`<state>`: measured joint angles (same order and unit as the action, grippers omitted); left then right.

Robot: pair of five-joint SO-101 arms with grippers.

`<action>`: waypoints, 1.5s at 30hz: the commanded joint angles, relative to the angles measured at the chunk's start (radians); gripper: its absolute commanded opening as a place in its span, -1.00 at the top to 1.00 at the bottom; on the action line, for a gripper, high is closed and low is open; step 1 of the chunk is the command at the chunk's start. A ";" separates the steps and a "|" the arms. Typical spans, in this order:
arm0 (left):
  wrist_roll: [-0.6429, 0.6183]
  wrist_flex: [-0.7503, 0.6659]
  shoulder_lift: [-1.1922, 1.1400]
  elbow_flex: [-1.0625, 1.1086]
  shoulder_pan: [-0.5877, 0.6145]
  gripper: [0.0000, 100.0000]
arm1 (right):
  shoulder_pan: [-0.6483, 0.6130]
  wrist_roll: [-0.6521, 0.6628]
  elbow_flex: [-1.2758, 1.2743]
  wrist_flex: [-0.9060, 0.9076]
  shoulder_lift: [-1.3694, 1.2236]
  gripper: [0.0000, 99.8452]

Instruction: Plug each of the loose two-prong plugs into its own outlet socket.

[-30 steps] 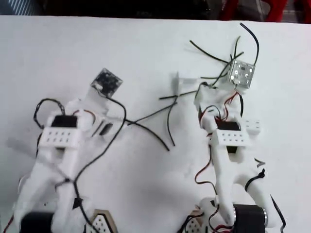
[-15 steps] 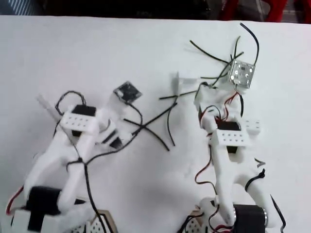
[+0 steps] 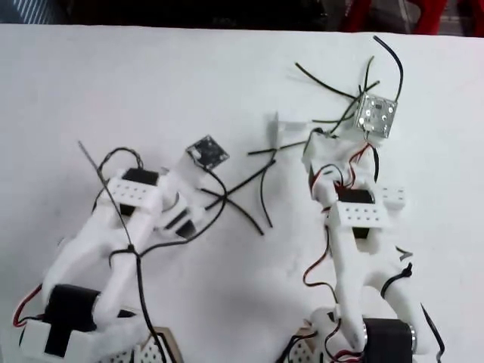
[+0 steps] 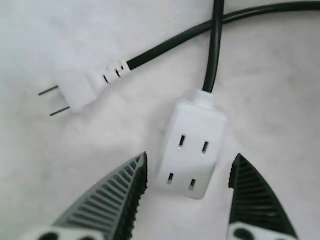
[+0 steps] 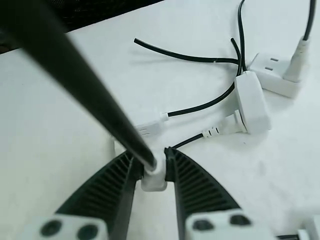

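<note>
**A:** From above, why are the arms set like that?

**B:** The left arm (image 3: pixel 125 197) leans in from the lower left toward the crossed black cords (image 3: pixel 234 193) mid-frame on the white table (image 3: pixel 151 68), I'd guess to work on the fittings there. The right arm (image 3: pixel 355 215) stands at the right, its head by the tangle at upper right.

**A:** And the left wrist camera?

**B:** The left gripper (image 4: pixel 190 162) sits at the bottom edge with its jaws spread wide. A white outlet block (image 4: pixel 192 150) lies between them, touched by neither. It looks like a straddle before pinching the block steady. The block is smooth moulded plastic with rounded corners and two pairs of slots facing up. A loose plug (image 4: pixel 75 92) lies apart at the left. Its two thin metal prongs point at the left edge, away from the block, so it is in no socket. The cords here are round and rubbery.

**A:** The right wrist camera?

**B:** At bottom centre the right gripper (image 5: pixel 155 162) has its ribbed dark jaws clamped on a white cord end (image 5: pixel 152 180). I can't tell whether that is a plug or a socket. Its black cord slants to the upper left. A socket box (image 5: pixel 270 75) at upper right seems to have a plug seated already, with a flat rounded adapter (image 5: pixel 252 102) just beside it. Another plug (image 5: pixel 150 127) right of mid-frame sits in the adapter's side
</note>
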<state>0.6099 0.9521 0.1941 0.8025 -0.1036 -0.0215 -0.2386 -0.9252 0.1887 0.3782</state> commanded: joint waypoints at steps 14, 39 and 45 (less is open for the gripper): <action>-0.075 -0.052 0.001 -0.009 -0.077 0.68 | 0.004 -0.003 0.041 -0.013 0.002 0.96; 0.003 0.215 0.001 -0.226 0.002 0.31 | 0.002 -0.003 0.041 -0.013 0.002 0.96; 0.051 0.069 0.001 -0.118 0.024 0.31 | 0.002 -0.003 0.041 -0.013 0.002 0.96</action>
<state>0.6452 1.0871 0.1941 0.6628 -0.0898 -0.0215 -0.2386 -0.9252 0.1887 0.3782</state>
